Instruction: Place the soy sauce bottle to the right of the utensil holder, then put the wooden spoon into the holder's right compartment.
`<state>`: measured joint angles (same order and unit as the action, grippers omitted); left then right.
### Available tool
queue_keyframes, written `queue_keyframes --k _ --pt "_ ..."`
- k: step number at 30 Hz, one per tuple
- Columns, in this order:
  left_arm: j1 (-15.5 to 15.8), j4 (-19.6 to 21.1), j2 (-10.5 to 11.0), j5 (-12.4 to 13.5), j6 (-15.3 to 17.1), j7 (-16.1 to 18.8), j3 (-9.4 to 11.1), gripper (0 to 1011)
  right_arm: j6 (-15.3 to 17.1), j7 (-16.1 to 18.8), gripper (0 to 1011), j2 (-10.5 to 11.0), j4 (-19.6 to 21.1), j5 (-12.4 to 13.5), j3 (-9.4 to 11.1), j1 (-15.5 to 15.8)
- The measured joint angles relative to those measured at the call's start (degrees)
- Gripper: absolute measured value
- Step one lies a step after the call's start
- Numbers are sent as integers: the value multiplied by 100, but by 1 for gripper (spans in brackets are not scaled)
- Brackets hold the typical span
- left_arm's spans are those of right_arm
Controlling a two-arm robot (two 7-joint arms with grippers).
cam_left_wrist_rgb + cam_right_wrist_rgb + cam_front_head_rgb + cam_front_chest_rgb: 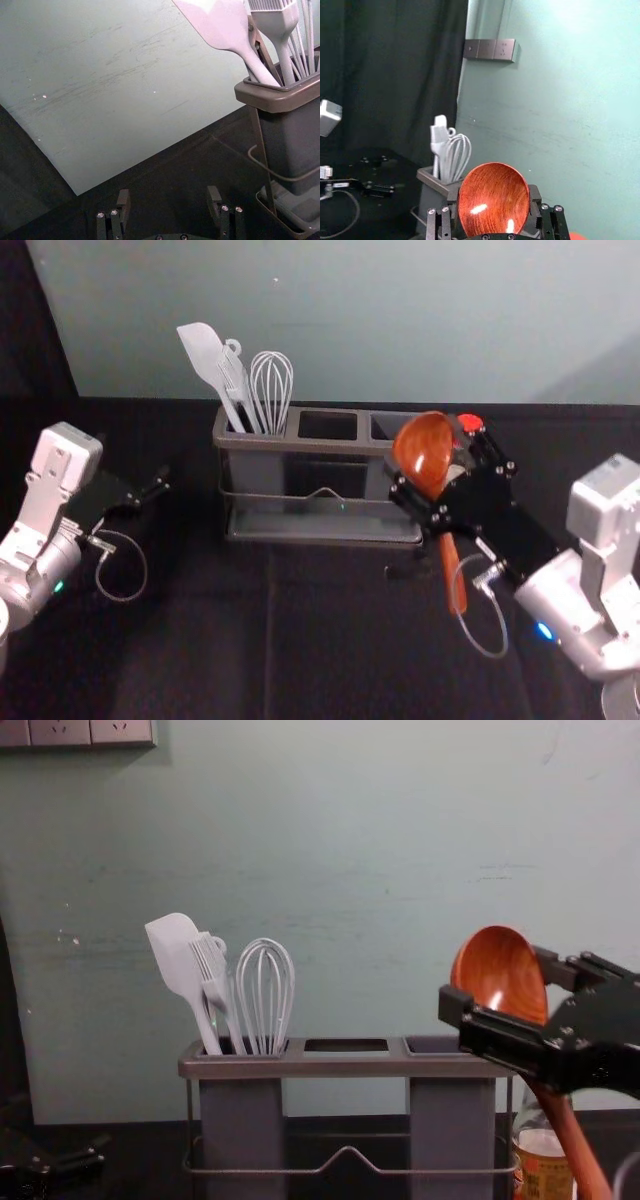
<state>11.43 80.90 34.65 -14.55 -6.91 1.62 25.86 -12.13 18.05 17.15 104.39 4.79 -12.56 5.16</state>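
My right gripper is shut on the wooden spoon near its bowl, in front of the holder's right end; the handle hangs down. In the right wrist view the bowl rises between the fingers of the right gripper. The soy sauce bottle stands right of the utensil holder, partly hidden by the spoon; its red cap shows behind the gripper. The holder's right compartment holds nothing visible. My left gripper, left of the holder, is open and empty; left gripper.
A white spatula, a brush and a whisk stand in the holder's left compartment. The middle compartment is beside them. A pale wall rises behind the dark table.
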Motion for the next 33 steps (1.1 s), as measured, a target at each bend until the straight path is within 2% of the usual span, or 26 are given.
queue_keyframes --k 3,9,13,19,22,26,28,29,32,33 --pt "0 0 0 0 0 0 0 1005 127 -14 840 -5 -112 -4 -29 -205" --pt "0 0 0 0 0 0 0 1005 553 78 840 3 -464 60 -148 -892" --pt "0 0 0 0 0 0 0 1005 674 90 840 -9 -648 20 -255 -1228" --pt "0 0 0 0 0 0 0 1005 783 22 840 -53 -806 -90 -375 -1532" --pt "0 0 0 0 0 0 0 1005 618 -95 839 -137 -947 -181 -418 -1636" --pt "0 0 0 0 0 0 0 1005 163 -346 840 -302 -1188 -387 -458 -1711" --pt "0 0 0 0 0 0 0 1005 -449 -610 840 -476 -1493 -633 -467 -1765" --pt "0 0 0 0 0 0 0 1005 -449 -610 840 -476 -1493 -633 -467 -1765" --pt "0 0 0 0 0 0 0 1005 -938 -789 840 -649 -1746 -809 -440 -1833" --pt "0 0 0 0 0 0 0 1005 -1000 -807 840 -678 -1776 -832 -428 -1846"
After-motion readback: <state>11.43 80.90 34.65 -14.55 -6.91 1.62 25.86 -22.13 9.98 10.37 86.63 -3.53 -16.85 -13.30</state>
